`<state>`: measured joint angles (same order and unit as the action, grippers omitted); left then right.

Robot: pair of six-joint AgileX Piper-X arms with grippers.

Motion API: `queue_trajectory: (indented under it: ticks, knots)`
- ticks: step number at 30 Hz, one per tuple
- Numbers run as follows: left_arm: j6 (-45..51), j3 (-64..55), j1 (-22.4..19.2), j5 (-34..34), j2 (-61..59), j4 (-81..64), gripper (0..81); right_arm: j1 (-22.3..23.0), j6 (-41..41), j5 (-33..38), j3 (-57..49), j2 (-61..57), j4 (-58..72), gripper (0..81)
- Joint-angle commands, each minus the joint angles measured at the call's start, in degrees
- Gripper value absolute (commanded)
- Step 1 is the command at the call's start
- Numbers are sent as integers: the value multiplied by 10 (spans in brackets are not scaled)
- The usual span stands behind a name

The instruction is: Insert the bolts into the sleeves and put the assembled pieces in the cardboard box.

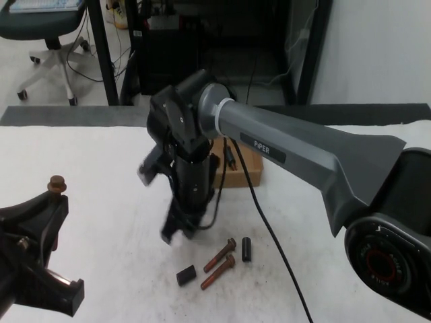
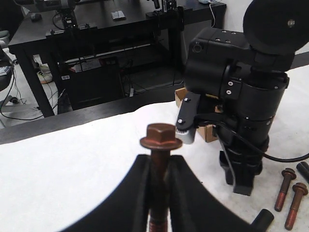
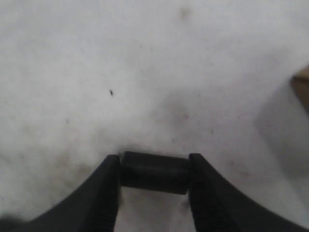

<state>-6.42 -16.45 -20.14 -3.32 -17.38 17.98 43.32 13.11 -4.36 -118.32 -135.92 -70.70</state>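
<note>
— Since our left end effector [image 2: 158,169] is clamped on the shank of a bolt [image 2: 161,139], upright with its head on top, where is the sleeve meant for it?

— Well apart from it across the bench [image 1: 101,168], in our right end effector [image 3: 154,163]. The fingers there press on both ends of a black sleeve [image 3: 154,173], which lies crosswise between them, low over the white surface. Whether it rests on the bench we cannot tell.

— Why would we hold them so?

— We judge that the shank grip holds the bolt steady and plumb for mating. The sleeve is another matter. If its bore runs end to end, our fingers cover both openings, so we would expect a regrip first.

— What lies around?

— Near the right end effector are two loose bolts [image 1: 220,255] side by side, with one loose sleeve [image 1: 246,249] just beside them and another loose sleeve [image 1: 186,275] nearer us. The cardboard box [image 1: 244,171] sits beyond, partly hidden by the right arm [image 1: 303,151].

— What stands in our way?

— The arm's cable [image 1: 266,225] trails across the bench close by the loose parts, and the wrist screens the box. It could snag or sweep those parts.
</note>
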Motion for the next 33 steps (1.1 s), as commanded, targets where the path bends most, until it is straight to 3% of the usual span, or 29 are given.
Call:
queue_trajectory:
  ticks: [1,7,11,18,21,26,27,33]
  knots:
    - [0,-4,1,-9,5,-7,3,2,86,-81,-8,19,-56,8]
    - [0,-4,1,-9,5,-9,3,2,192,-104,-8,26,-14,8]
    - [-13,-4,1,-9,5,-9,3,2,169,-92,-8,26,24,8]
    - [-53,-4,1,-9,5,-9,3,1,109,15,-8,26,29,0]
    - [-53,-4,1,-9,5,-9,3,1,107,39,-8,26,26,97]
    - [-56,-6,1,-9,5,-9,3,1,60,44,-8,26,22,428]
    - [-56,-7,1,-9,5,-9,3,1,46,44,-8,28,22,458]
    - [-65,-17,1,-9,5,-9,3,1,-6,44,-9,52,29,433]
